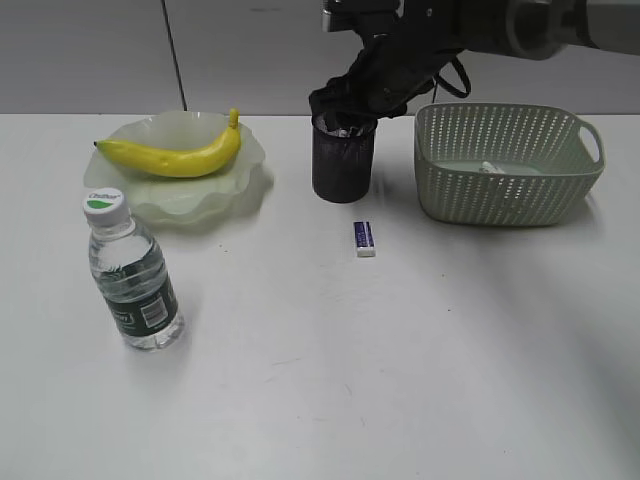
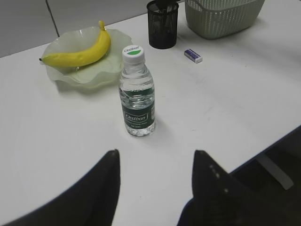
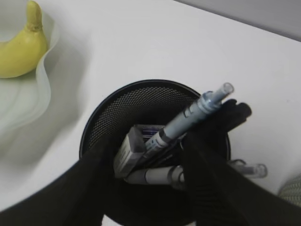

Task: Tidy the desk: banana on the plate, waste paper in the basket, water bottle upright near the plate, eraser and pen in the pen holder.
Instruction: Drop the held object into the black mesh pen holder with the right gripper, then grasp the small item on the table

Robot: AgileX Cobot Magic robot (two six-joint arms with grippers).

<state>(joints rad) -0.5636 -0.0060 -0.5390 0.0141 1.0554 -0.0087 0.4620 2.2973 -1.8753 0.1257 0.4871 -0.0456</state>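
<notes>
From where I stand the right gripper hangs just over the mouth of the pen holder, its jaws parted around a grey-blue pen that leans inside the cup against a boxy eraser-like block, though I cannot tell whether the jaws actually grip it. Another eraser lies flat on the desk just in front of the pen holder; it looks light, small and low, so I would pinch it across its narrow sides, straight down. Left of the pen holder, the left gripper hovers half open and empty, in front of the upright water bottle.
</notes>
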